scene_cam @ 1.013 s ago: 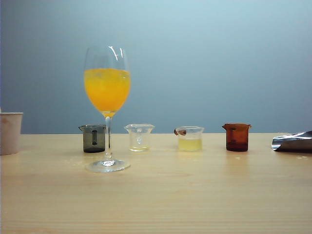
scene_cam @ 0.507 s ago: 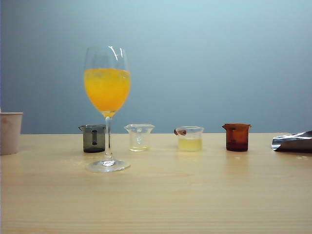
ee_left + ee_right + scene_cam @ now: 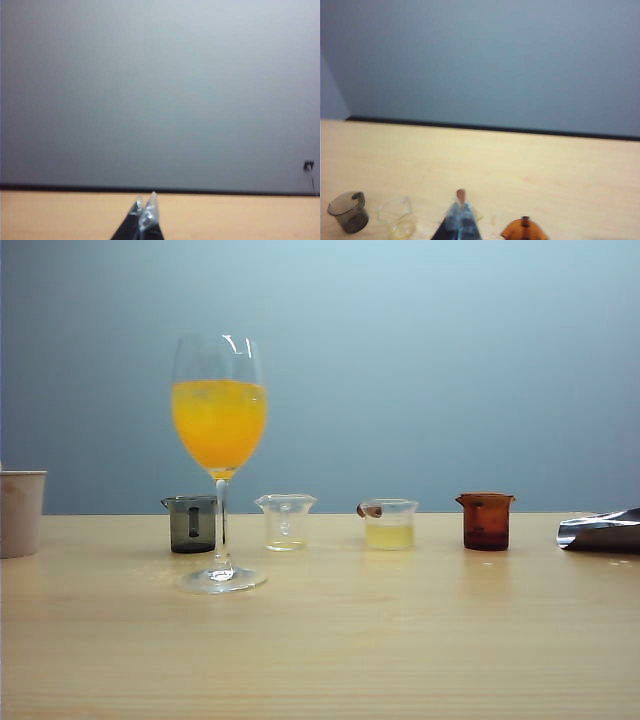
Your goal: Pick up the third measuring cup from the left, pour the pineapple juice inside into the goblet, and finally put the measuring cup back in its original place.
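- Right gripper (image 3: 462, 220): fingers pressed together on nothing, above the cup row, its tip over the third measuring cup.
- Left gripper (image 3: 145, 216): jaws together, empty, over bare light wooden table (image 3: 400, 640).
- Third measuring cup (image 3: 390, 523), small clear beaker with reddish-brown tab, holds pale yellow pineapple juice (image 3: 390, 536); it stands between a clear cup (image 3: 286, 521) and an amber-brown cup (image 3: 487, 521).
- Tall clear stemmed goblet (image 3: 220, 460), orange juice inside, stands well left of it.

A staged lab or test bench rather than a home: a bare light wooden table (image 3: 330, 640) stands against a plain blue-grey wall (image 3: 420, 370) with a dark baseboard (image 3: 495, 129). Four tiny measuring cups (image 3: 286, 521) stand in an even row beside a juice-filled goblet (image 3: 219, 440), arranged like a prepared trial.
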